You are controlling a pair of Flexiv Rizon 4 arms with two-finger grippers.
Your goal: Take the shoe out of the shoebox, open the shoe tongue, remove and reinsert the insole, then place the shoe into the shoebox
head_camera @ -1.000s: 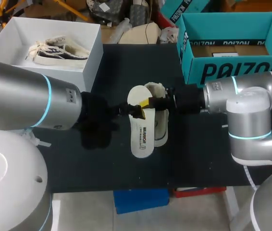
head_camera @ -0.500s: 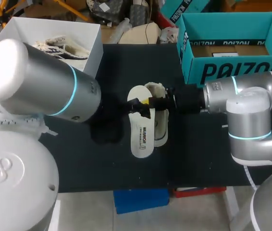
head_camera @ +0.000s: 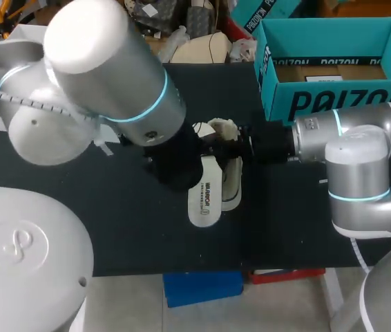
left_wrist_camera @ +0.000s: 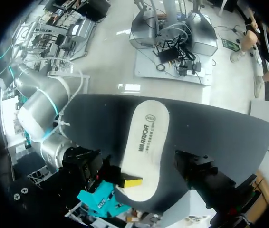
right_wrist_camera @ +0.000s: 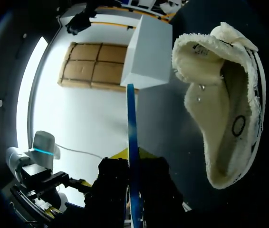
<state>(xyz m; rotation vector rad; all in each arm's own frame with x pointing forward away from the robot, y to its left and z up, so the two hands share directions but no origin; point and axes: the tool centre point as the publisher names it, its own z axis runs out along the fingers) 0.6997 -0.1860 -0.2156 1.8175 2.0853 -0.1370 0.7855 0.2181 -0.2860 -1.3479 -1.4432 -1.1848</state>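
Since the left pincer (left_wrist_camera: 133, 184) is clamped only on one end of the insole (head_camera: 204, 197), which lies half over the shoe (head_camera: 230, 176), the floppy insole could twist free or snag the shoe's rim. The right pincer (head_camera: 241, 146) sits at the shoe's opening, and it is closed.

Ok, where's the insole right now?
Mid-table in the head view: the insole sits right beside the shoe, on its left-arm side, with its far end hidden under the left arm.
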